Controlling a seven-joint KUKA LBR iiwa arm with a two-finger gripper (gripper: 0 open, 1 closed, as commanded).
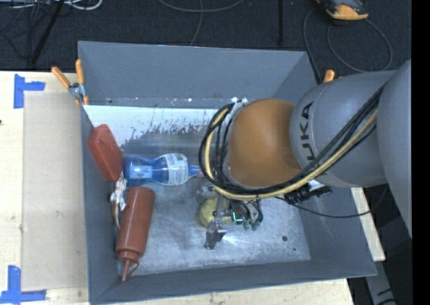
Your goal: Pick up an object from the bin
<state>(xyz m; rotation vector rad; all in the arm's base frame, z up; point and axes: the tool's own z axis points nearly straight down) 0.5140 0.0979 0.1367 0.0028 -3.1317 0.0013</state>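
Observation:
My gripper [216,233] reaches down below the orange cover, near the middle of the bin floor toward the front. Right at its fingers lies a small yellowish-green round thing [207,211], partly hidden by the gripper body. A blue plastic bottle with a white label [158,168] lies on its side to the left of the gripper. Further left, a brown squeeze bottle [134,228] lies with its nozzle pointing to the front wall.
A red-brown flat block [105,152] leans at the bin's left wall, above the brown bottle. A small white knotted thing [119,195] lies between them. The arm and its cables cover the bin's right half.

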